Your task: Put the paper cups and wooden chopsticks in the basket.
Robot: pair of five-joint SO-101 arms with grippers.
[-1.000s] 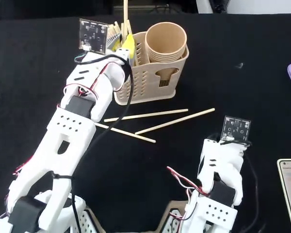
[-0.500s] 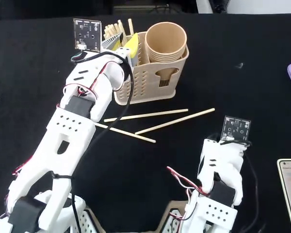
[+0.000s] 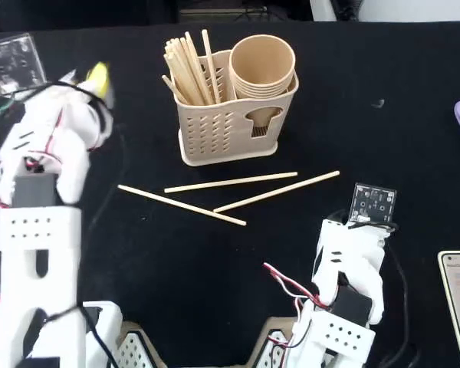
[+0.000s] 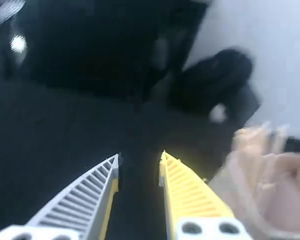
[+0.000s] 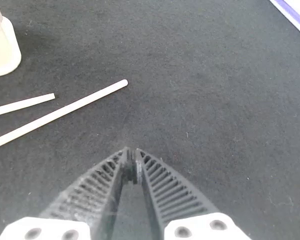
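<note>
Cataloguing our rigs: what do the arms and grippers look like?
The left arm and right arm have white plastic shells, black motors, red, black and white wires, and a square dark board at each wrist. The left gripper has one yellow ribbed finger and one grey; the right gripper has two dark ribbed fingers on white mounts.

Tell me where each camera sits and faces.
High view: overhead, looking down on the black table, beige slotted plastic basket, white left arm and right arm.
Left wrist view: on the left arm, facing across the table past its open left gripper toward the basket.
Right wrist view: on the right arm, facing down past its shut right gripper at two wooden chopsticks.
Shared: high and right wrist views show those chopsticks.
</note>
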